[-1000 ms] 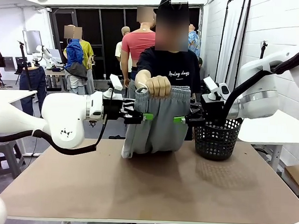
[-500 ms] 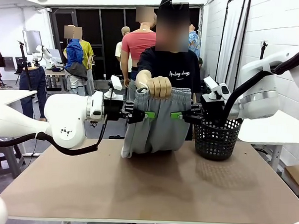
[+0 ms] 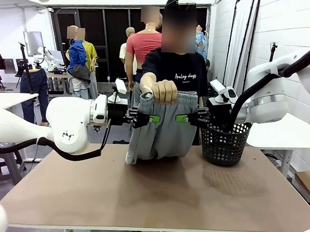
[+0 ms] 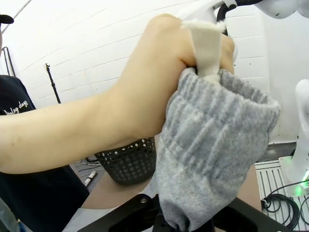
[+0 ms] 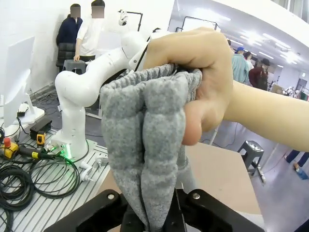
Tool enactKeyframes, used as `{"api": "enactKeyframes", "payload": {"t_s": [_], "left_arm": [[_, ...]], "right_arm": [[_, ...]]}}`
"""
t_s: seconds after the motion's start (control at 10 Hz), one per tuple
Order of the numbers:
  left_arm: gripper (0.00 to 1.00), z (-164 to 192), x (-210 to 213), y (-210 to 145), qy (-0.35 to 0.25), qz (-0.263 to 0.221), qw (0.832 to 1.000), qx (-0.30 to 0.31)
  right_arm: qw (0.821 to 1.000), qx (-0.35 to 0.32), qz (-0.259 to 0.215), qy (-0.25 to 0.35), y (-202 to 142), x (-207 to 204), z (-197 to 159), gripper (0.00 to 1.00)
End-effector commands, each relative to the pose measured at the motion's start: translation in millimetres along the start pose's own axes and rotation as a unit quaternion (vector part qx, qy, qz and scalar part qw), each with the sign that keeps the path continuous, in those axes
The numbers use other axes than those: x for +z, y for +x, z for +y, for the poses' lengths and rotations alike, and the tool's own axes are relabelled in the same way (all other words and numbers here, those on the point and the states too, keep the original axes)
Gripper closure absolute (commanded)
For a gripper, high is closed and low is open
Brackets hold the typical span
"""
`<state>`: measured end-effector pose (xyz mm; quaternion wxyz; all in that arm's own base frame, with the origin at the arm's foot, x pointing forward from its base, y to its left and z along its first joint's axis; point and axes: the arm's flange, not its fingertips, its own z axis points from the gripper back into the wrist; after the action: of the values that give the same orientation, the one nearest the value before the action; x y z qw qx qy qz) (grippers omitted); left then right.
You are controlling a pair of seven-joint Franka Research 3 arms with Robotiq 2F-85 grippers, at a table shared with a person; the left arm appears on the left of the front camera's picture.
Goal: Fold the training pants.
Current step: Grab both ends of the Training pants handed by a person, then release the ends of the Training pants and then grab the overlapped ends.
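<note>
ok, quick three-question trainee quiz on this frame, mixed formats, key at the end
1. Multiple choice: what holds the training pants up by the waistband? A) the person's hand B) a hanger C) a clamp stand
2. True or false: the left jaws and the right jaws are each shut on the pants, one per side.
3. Where does the black mesh basket stand?
Key: 1 A. 2 True. 3 On the table, to the robot's right of the hanging pants.
</note>
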<state>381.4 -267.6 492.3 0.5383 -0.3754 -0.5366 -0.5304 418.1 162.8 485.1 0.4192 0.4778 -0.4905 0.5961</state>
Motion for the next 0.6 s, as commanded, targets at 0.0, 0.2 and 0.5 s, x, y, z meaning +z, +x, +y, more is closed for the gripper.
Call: {"api": "enactKeyframes", "payload": {"t_s": [0.0, 0.2, 0.5], "left_arm": [[1.00, 16, -1, -6, -0.047, -0.020, 0.999, -0.010], [1.00, 0, 0, 0, 0.000, 0.000, 1.000, 0.000], [1.00, 0, 0, 0, 0.000, 0.000, 1.000, 0.000]], "right_arm": [[0.999, -0.008, 0.040, 0.025, 4, -10, -20, 1.00], [1.000, 0.000, 0.000, 0.000, 0, 0, 0, 1.00], [1.000, 0.000, 0.000, 0.000, 0, 0, 0, 1.00]]}}
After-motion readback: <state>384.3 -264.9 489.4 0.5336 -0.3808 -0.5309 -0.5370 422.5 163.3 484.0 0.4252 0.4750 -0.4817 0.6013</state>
